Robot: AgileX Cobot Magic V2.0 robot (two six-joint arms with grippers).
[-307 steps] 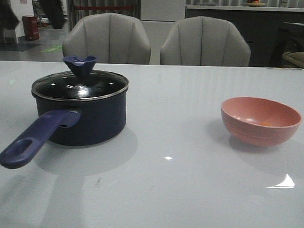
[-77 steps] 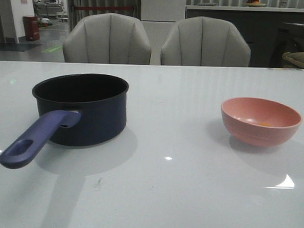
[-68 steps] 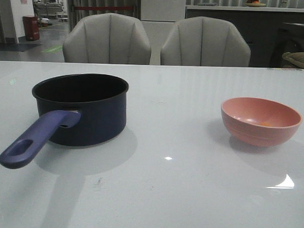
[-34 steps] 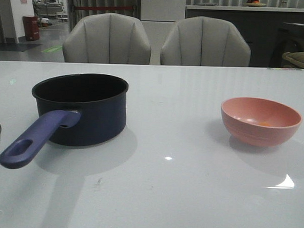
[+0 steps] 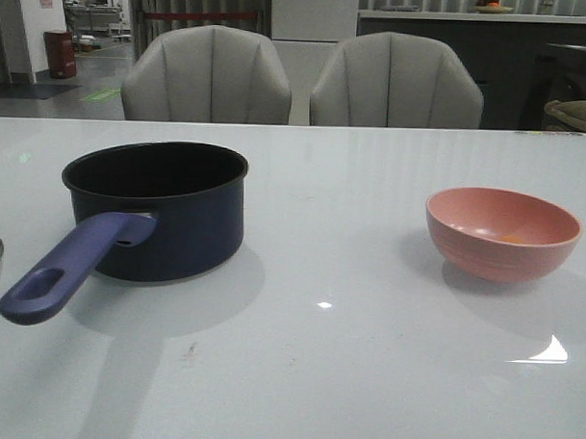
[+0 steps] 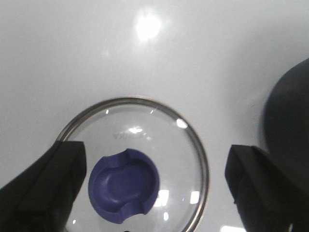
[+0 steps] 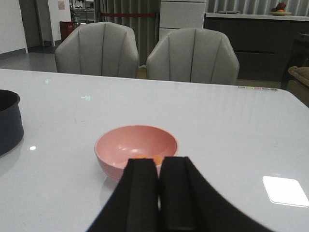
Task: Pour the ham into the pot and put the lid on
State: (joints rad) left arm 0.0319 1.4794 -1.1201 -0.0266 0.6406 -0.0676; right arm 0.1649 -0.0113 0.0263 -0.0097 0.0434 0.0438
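1. White and glossy, the table [image 5: 365, 376] fills the foreground of the front view, with two grey chairs [image 5: 208, 74] pushed up at its far edge and a dim room behind them.
2. The ham [image 5: 510, 239] is only a faint orange fleck on the inner floor of the pink bowl [image 5: 502, 234], which stands on the right half of the table. In the right wrist view a little more of it shows, but the gripper's fingers cover part of it.
3. The pot [image 5: 157, 210] stands uncovered on the left half, well apart from the bowl. Its black interior is too dark to make out anything inside, and its long handle [image 5: 68, 268] slants toward the near left corner.
4. The lid [image 6: 137, 164] lies flat on the table, knob [image 6: 124, 182] upward, just beside the pot. In the front view only a thin arc of its steel rim shows at the left edge, the rest cut off.
5. The left gripper [image 6: 154, 193] hangs above the lid with its fingers [image 6: 46, 186] spread wide to either side of the knob, touching nothing visible. Their bases run out of view.
6. The right gripper [image 7: 159, 193] has its fingers pressed together with nothing between them, low and near the bowl. Neither arm appears in the front view.
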